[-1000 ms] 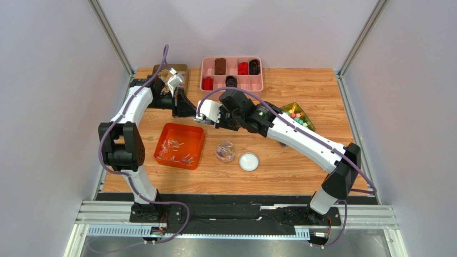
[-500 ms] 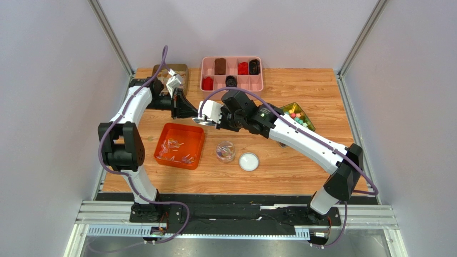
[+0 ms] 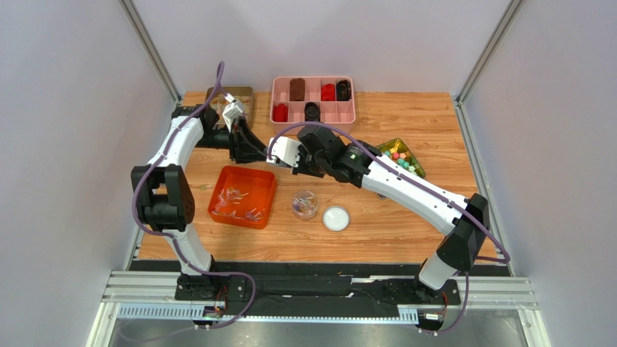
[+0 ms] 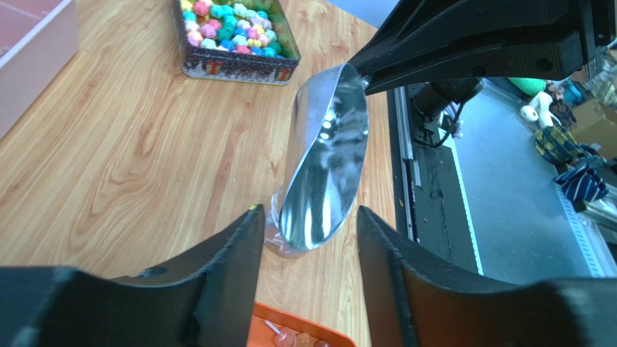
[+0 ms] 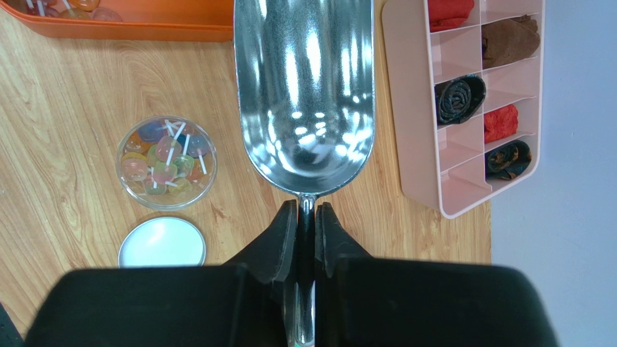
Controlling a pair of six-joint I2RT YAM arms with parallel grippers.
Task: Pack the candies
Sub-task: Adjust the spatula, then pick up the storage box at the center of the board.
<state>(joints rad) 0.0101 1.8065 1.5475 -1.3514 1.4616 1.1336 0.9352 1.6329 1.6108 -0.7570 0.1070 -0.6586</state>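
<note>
R hand (image 5: 305, 214) is clamped tight on the scoop (image 5: 304, 94), fingers together w/ only its thin handle between them. The scoop's long axis runs straight out from that hand, bowl first, pointing left across the counter (image 5: 87, 94). L hand (image 4: 308, 214) sits right at the bowl's tip, fingers apart either side of it and, as far as I can tell, not touching the metal.

What the next move turns on: most of the candies (image 3: 233, 204) lie in the orange tray (image 3: 253, 181), to the near left of the scoop's mouth. The tray's far right corner is just ahead of the lip and below it. So R hand is the one placed to dig. I'd guess it has to tip the mouth down and push on along its own axis. More candies sit in the dish (image 5: 166, 163) on the scoop's near side, w/ the lid (image 5: 162, 243) off beside it.

Materials:
- Scoop: polished steel, mirror-bright, rounded trough w/ a hard lip.
- Candies: tiny, glossy, translucent pink/blue/purple w/ thin white stems. Light, prob. slippery.
- Tray: smooth plastic, low walls.
- Dish: clear, round, shallow.
</note>
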